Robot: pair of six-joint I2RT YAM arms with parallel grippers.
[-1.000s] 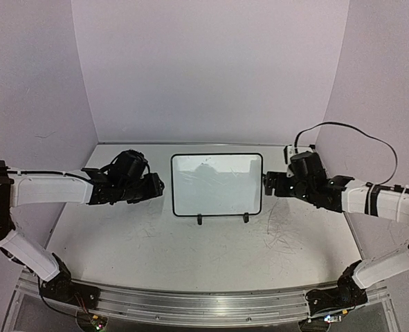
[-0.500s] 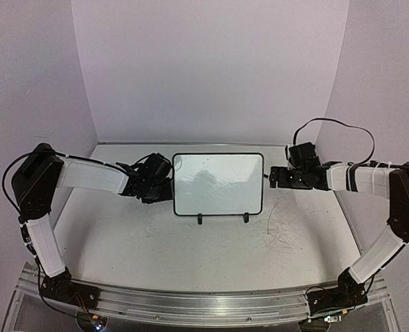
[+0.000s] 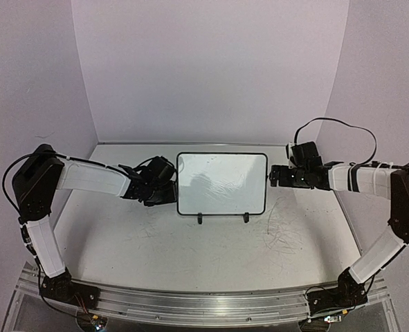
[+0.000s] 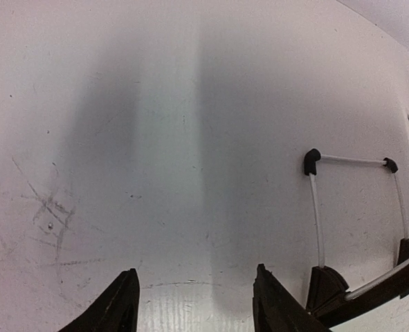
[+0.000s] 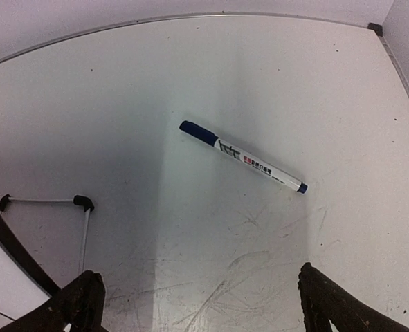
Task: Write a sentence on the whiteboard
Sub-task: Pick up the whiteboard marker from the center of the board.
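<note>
Blue-capped marker point(image 5: 242, 157) on table behind whiteboard point(image 3: 221, 183), left hand point(image 4: 194, 273) parted, empty, right hand point(image 5: 197, 273) wide, empty

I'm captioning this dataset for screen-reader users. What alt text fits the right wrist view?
A white marker with a blue cap lies on the scuffed white table, ahead of the right gripper, whose fingers stand wide open and empty. The black-framed whiteboard and its wire stand show at lower left.

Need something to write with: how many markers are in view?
1. The marker lies on the table, clear of the whiteboard, shown in the right wrist view. Others may be hidden behind the whiteboard.
</note>
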